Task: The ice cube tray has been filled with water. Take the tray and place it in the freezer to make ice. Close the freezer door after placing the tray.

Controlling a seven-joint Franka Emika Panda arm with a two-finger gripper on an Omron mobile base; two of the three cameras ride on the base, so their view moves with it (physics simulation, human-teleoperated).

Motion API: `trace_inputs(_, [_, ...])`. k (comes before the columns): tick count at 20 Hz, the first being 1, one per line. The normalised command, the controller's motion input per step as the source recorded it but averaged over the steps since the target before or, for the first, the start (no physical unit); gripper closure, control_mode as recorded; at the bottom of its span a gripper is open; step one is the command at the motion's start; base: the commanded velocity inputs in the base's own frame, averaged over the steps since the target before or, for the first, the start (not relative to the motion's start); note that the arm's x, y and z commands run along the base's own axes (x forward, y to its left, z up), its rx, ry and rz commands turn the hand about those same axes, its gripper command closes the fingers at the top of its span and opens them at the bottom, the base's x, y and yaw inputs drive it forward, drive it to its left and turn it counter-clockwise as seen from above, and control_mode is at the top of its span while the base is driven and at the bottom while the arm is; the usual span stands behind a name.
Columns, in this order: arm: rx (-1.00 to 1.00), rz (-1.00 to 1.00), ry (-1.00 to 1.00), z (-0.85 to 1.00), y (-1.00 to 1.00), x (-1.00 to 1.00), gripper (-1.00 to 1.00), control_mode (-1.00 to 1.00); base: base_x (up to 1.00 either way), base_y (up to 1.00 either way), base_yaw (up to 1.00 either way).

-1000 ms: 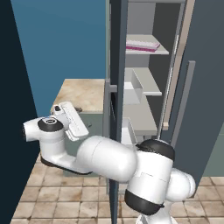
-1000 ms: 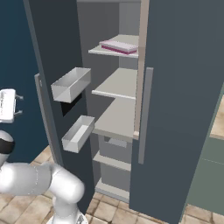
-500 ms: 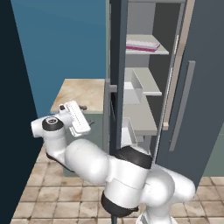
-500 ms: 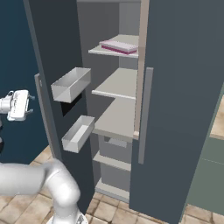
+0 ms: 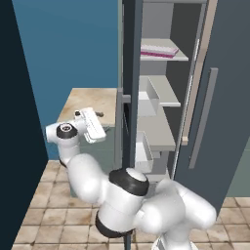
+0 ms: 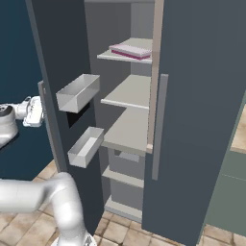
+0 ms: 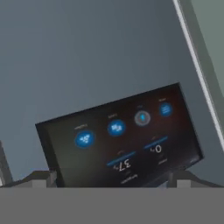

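The freezer door [image 5: 131,88] is standing open, its outer face with the black dispenser panel [image 7: 120,138] blocking the hand [image 5: 97,128]; open room is lying left of the door, above the surface [image 5: 88,100].

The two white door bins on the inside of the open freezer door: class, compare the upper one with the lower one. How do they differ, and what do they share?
Seen from the right base view:
1. The upper door bin looks deeper, with taller walls; the lower door bin looks shallower.
2. The upper door bin hangs about level with the second shelf; the lower door bin hangs near the wide shelf below it.
Both are white open-topped boxes on the freezer door, and nothing is visible inside either.
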Motion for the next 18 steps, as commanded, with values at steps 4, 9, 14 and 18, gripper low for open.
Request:
trace_inputs(4, [0.00, 0.00, 0.02, -0.09, -0.72, 0.21, -1.00, -1.00, 0.00, 0.00, 0.00])
trace_inputs(9, [0.00, 0.00, 0.00, -0.13, -1.00, -0.08, -1.00, -1.00, 0.00, 0.00, 0.00])
trace_inputs(14, [0.01, 0.00, 0.00, -0.13, -1.00, -0.46, -1.00, -1.00, 0.00, 0.00, 0.00])
trace_inputs(18, [0.06, 0.01, -0.01, -0.01, -1.00, -0.18, -1.00, -1.00, 0.00, 0.00, 0.00])
